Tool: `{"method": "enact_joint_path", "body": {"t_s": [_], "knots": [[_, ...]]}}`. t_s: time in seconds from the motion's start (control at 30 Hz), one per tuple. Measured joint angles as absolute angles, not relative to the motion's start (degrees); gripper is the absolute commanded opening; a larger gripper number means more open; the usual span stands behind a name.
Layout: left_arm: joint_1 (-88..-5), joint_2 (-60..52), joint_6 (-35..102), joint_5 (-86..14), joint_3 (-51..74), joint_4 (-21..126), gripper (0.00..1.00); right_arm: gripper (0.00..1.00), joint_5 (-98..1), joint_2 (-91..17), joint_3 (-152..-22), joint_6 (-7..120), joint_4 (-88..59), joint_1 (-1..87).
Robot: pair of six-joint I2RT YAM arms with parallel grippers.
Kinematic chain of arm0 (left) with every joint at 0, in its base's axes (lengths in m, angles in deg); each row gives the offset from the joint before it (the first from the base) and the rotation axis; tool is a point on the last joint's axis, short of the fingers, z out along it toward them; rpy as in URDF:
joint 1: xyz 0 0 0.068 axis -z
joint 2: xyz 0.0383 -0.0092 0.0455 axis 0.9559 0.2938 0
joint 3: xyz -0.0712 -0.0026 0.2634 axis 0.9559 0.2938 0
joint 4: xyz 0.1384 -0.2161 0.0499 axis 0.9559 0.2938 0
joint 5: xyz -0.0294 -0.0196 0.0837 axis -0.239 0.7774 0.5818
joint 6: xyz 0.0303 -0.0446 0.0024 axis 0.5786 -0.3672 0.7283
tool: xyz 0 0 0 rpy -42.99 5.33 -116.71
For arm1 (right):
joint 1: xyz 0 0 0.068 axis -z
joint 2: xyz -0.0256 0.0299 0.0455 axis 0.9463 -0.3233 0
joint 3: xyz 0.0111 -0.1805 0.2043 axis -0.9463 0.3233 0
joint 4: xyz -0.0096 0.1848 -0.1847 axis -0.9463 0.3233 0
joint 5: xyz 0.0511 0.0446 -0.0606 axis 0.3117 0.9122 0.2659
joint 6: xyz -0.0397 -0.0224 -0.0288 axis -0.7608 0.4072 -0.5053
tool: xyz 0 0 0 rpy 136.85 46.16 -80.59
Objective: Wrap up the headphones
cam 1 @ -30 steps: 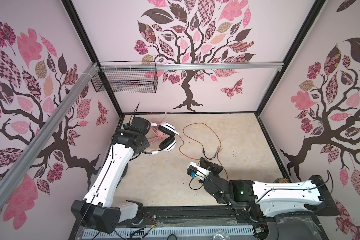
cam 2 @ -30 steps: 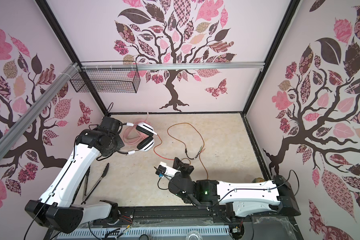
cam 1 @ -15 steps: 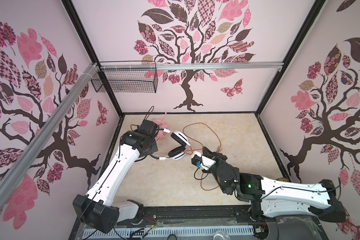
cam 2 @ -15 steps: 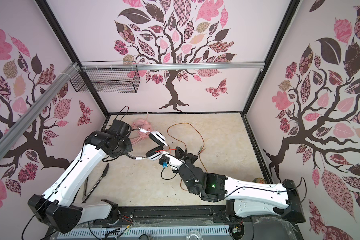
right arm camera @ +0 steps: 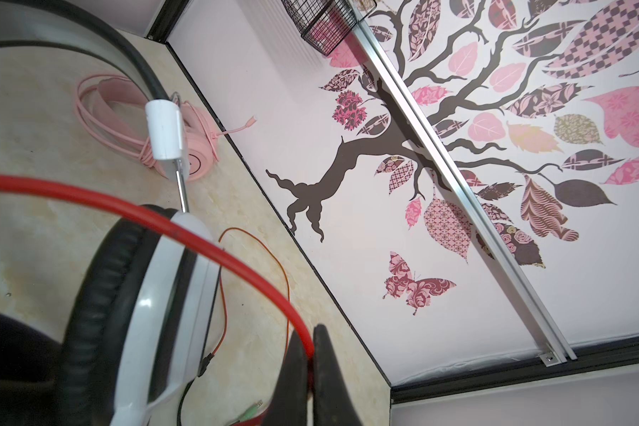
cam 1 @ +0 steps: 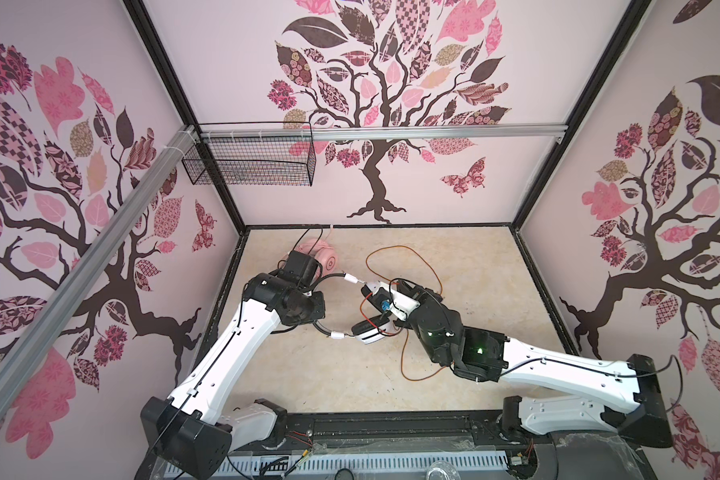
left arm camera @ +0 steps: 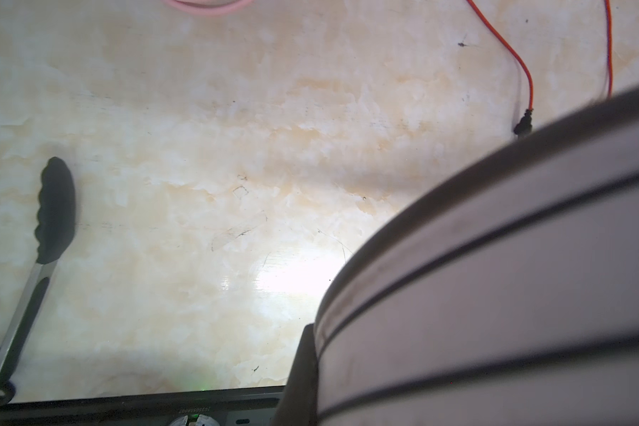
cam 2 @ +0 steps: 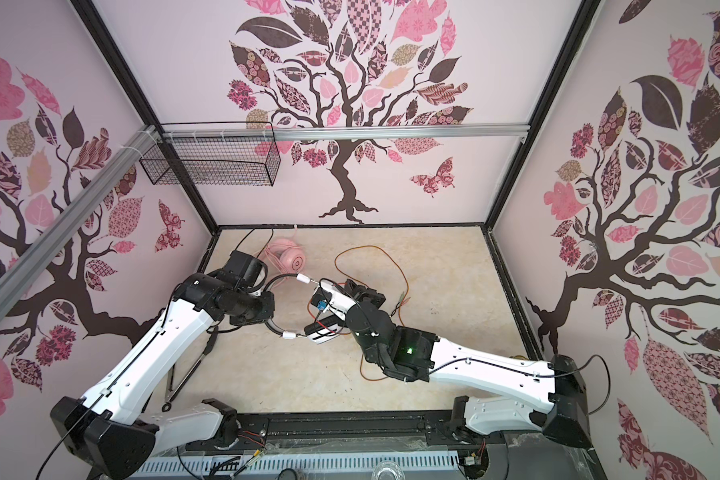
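- The pale marbled counter (cam 1: 478, 266) is boxed in by black frame edges and pink tree-patterned walls. Its back right part lies bare from the orange-red cable to the wall, which is the widest room to move in.
- A black wire basket (cam 1: 258, 166) hangs high on the back wall, and black-tipped metal tongs (cam 2: 187, 370) lie along the left edge near the front.
- The all-pink headset (cam 1: 329, 259) sits close to the back-left corner, its pink cable coiled around it and its thin mic boom poking toward the back wall.
- The white headset with black ear pads (cam 1: 366, 332) is held up off the counter in the middle. Its black-and-white band curves to the left and both cups point right. One cup sits nearer the back and one nearer the front.
- The left claw (cam 1: 316, 303) is clamped shut on that band, which fills much of the left wrist view.
- The right claw (right arm camera: 311, 354) is pinched shut on the thin orange-red cable (cam 1: 408, 249), just beside the cups.
- The cable loops loosely toward the back wall, and another loop trails toward the front.
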State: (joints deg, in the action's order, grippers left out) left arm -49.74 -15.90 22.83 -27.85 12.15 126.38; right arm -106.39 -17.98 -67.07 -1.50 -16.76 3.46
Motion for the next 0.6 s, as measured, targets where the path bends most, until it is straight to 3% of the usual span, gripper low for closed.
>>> {"method": "enact_joint_path", "body": {"t_s": [0.43, 0.6], "knots": [[-46.70, -16.95, 24.71, -33.77, 14.40, 124.98, 0.00, 0.00, -101.13, -24.80, -73.45, 0.54, -17.15, 6.32], [-46.61, -16.97, 24.95, -34.65, 14.40, 124.95, 0.00, 0.00, -99.51, -27.64, -78.28, 4.78, -15.16, 12.07]]}}
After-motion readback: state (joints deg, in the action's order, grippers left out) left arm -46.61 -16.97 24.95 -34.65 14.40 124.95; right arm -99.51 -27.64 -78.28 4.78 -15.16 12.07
